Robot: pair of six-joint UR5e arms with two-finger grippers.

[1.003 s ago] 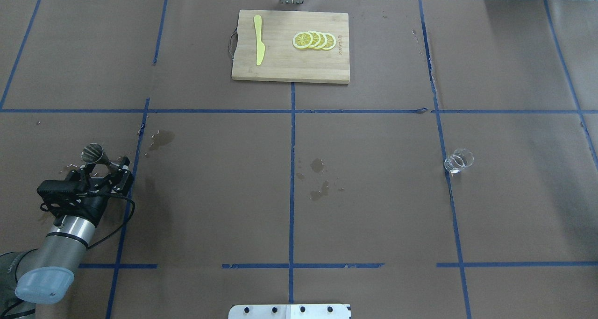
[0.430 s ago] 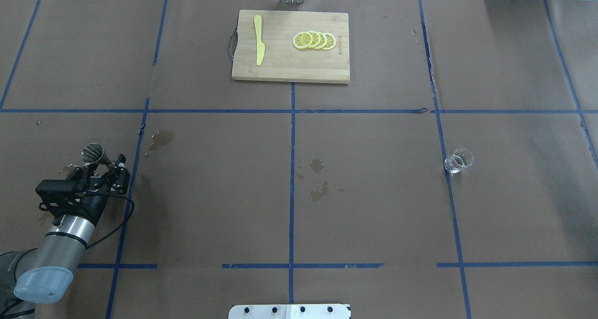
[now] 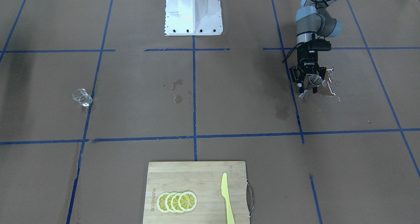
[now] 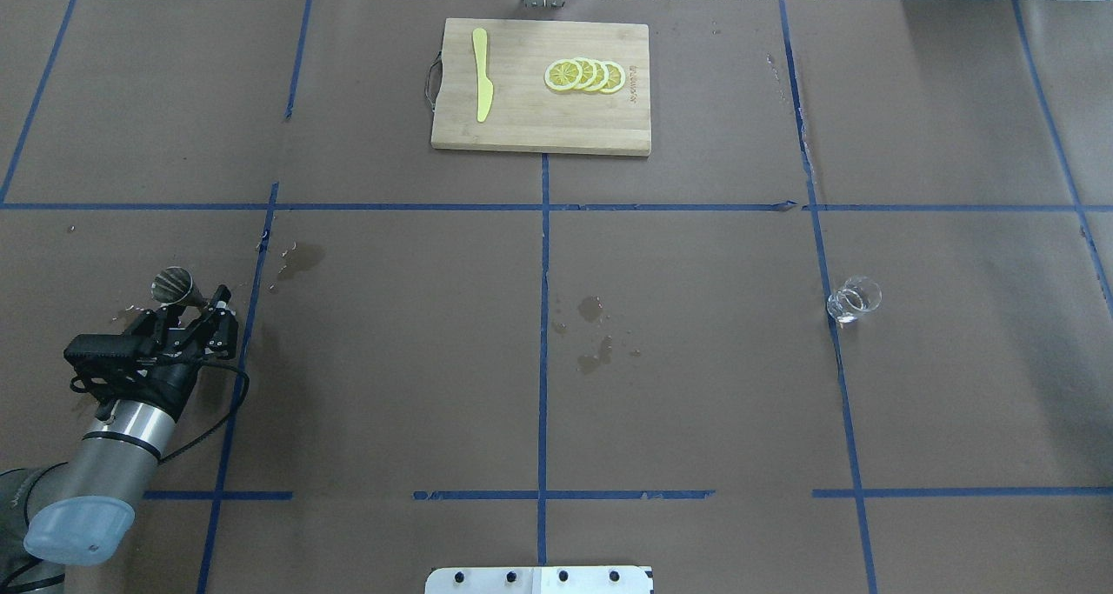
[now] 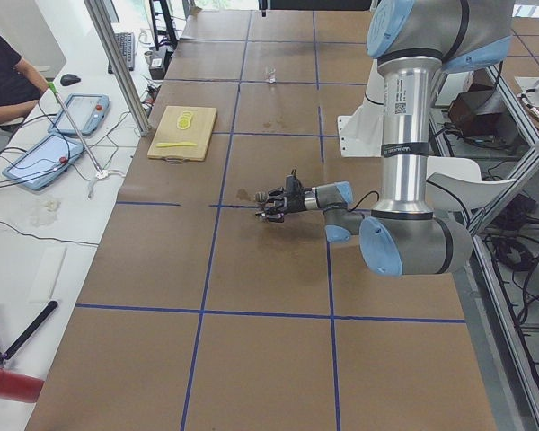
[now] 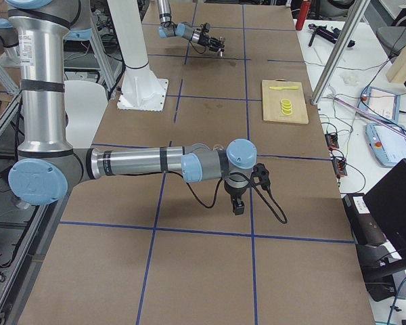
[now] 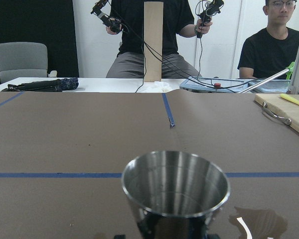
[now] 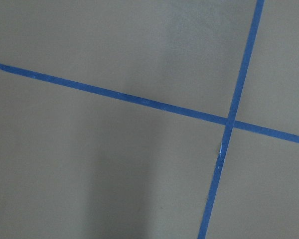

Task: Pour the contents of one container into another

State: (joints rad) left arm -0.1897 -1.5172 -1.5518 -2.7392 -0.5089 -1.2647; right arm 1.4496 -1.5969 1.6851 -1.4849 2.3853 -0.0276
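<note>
The steel jigger (image 4: 175, 284) stands upright at the table's left, also seen in the front-facing view (image 3: 315, 80). It fills the left wrist view (image 7: 175, 191), with its cup mouth facing up. My left gripper (image 4: 193, 306) is low behind it, half open, its fingers closing on either side of the jigger's waist and base (image 3: 307, 90). The clear glass cup (image 4: 854, 299) stands alone at the right on a tape line (image 3: 82, 97). My right gripper (image 6: 237, 202) hangs pointing down over tape lines, far from both; I cannot tell whether it is open or shut.
A puddle (image 3: 330, 88) glistens beside the jigger, and wet spots (image 4: 596, 333) mark the table's middle. At the far edge is a wooden cutting board (image 4: 522, 129) with lemon slices (image 4: 584, 75) and a yellow knife (image 4: 481, 74). People sit beyond the table.
My left arm has barely moved, the fingers closing in on the jigger. The jigger and glass cup have stayed in place.
</note>
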